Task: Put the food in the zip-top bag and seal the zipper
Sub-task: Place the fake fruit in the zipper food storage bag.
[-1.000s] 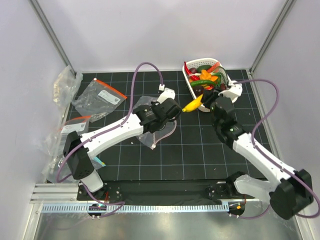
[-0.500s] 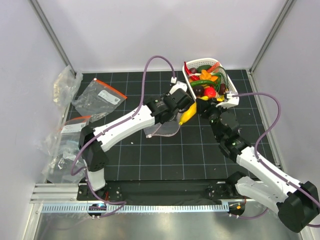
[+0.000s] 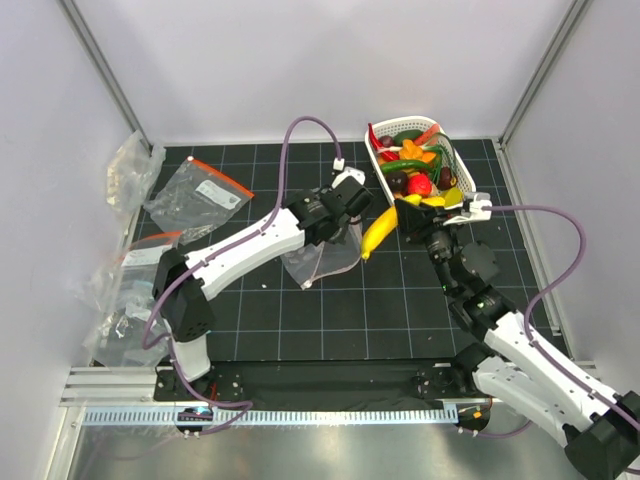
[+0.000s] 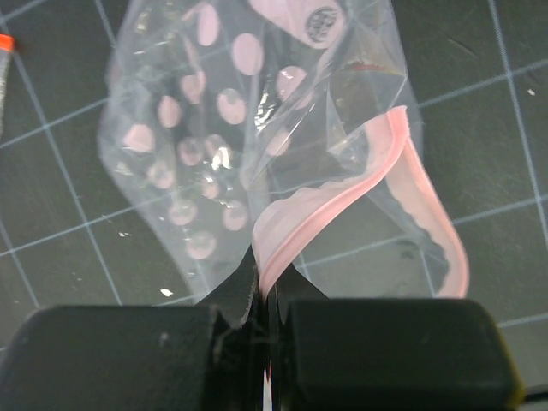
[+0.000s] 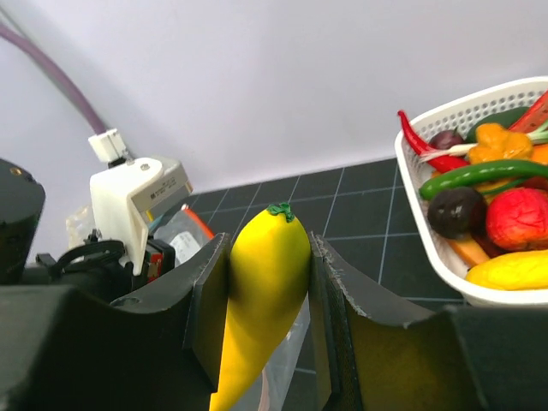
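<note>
My left gripper (image 3: 345, 212) (image 4: 265, 295) is shut on the pale pink zipper (image 4: 342, 205) of the clear zip-top bag (image 3: 322, 258) (image 4: 214, 145), which hangs below it over the mat with its mouth gaping. My right gripper (image 3: 392, 222) (image 5: 265, 282) is shut on a yellow banana-shaped toy (image 3: 378, 233) (image 5: 261, 300) and holds it tip down, just right of the bag's mouth. More food lies in the white basket (image 3: 380, 172) (image 5: 445, 257): a red chili, green and orange peppers, a red strawberry, dark purple pieces.
Clear bags with orange-red zipper strips (image 3: 200, 192) lie at the left on the black grid mat (image 3: 400, 310). More crumpled clear bags (image 3: 125, 170) lie along the left edge. The enclosure walls stand close on three sides.
My right gripper has carried the yellow toy up and slightly left near the bag's mouth. My left gripper has shifted the bag slightly right.
</note>
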You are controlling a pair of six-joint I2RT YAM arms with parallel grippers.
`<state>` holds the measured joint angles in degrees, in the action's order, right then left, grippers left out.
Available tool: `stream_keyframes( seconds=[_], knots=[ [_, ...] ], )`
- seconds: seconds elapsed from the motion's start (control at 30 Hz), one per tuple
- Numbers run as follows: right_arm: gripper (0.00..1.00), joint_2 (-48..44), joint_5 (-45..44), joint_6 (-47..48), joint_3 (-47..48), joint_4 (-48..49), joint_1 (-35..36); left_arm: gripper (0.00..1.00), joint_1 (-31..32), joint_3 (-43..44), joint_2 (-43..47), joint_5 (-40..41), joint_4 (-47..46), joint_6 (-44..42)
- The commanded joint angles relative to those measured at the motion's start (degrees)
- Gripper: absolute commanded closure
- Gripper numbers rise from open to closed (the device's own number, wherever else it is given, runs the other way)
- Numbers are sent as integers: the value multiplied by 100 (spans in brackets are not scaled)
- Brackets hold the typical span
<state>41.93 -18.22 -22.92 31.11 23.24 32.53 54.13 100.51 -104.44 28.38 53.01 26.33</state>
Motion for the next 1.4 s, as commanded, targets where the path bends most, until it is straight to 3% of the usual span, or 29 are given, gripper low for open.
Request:
stream_keyframes(
  seconds=[0.0,0.63,0.83,0.97,1.1,1.3,1.33,1.37],
  knots=[
    [89,166,424,-55,-105,566,69,100,10,-66,433,-517,-247,-5],
    [90,913,249,455,-360,1569,710,100,-148,-1033,1250,-2785,-1328,698],
    [88,1054,-41,709,-448,1665,860,100,-394,-1279,1567,-3268,-1644,1014],
    [89,1080,-418,929,-492,1798,1122,100,-851,-1718,1769,-4354,-2294,1629],
    [88,1098,-595,1201,-501,1903,1308,100,-1106,-1658,1752,-4859,-2498,2008],
    [72,1168,-385,1290,-448,1903,1361,100,-1159,-1219,1761,-5009,-2393,2219],
    [58,1159,-280,1298,-431,1886,1361,100,-1168,-1122,1752,-4957,-2262,2201],
    [50,1168,-261,1299,-405,1790,1361,100,-1168,-1052,1752,-4895,-2182,2184]
  ],
)
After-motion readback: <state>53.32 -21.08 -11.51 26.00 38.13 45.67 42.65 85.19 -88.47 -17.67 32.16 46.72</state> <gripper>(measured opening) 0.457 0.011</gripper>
